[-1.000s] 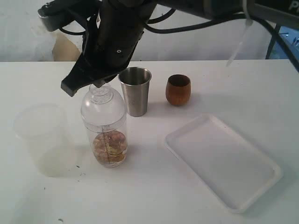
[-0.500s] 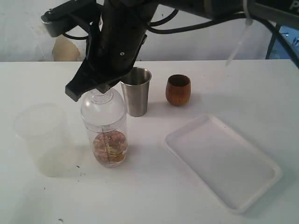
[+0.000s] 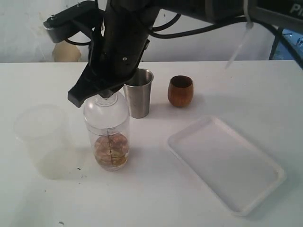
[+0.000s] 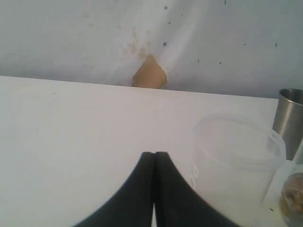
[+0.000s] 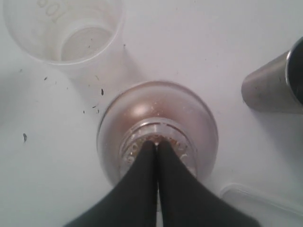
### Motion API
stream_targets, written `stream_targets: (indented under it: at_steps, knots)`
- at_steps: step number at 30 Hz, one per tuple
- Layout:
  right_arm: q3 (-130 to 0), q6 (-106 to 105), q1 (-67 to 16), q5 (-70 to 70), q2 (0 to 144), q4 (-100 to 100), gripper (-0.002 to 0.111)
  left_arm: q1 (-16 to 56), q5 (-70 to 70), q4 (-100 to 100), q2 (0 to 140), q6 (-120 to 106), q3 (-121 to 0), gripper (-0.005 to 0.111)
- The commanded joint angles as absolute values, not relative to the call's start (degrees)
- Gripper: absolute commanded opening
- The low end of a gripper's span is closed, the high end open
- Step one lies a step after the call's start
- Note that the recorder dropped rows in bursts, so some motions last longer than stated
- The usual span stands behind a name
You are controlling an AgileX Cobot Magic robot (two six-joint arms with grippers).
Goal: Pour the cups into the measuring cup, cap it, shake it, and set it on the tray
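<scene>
Black jaws pressed together, the right tool (image 5: pixel 155 142) is pressing down on the neck of the clear domed plastic cap (image 5: pixel 189 118) on the tall clear graduated measuring cylinder (image 3: pixel 111 142), which is standing on the white table (image 3: pixel 156 203) beside the brushed-steel tumbler (image 3: pixel 138 94), looking light, rigid and slick, best gripped around its straight wall.

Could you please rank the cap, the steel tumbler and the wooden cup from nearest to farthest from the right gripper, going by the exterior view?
From the right gripper:
1. cap, directly beneath it, on the measuring cup.
2. steel tumbler, just beside, toward the view's right.
3. wooden cup, further right, beyond the tumbler.
</scene>
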State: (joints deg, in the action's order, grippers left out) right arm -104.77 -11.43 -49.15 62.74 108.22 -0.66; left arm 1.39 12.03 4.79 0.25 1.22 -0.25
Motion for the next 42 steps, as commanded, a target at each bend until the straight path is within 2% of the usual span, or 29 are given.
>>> stream_targets:
  at_steps: [1, 11, 42]
  knots:
    - [-104.49, -11.61, -49.1, 64.1, 110.56, -0.5, 0.0, 1.32, 11.31, 4.6, 0.0, 1.23, 0.0, 0.0]
    - [-104.49, -11.61, -49.1, 69.93, 112.89, 0.0, 0.0, 1.32, 11.31, 4.6, 0.0, 1.23, 0.0, 0.0]
    - [-104.49, -11.74, -49.1, 69.96, 120.5, 0.96, 0.0, 1.32, 11.31, 4.6, 0.0, 1.23, 0.0, 0.0]
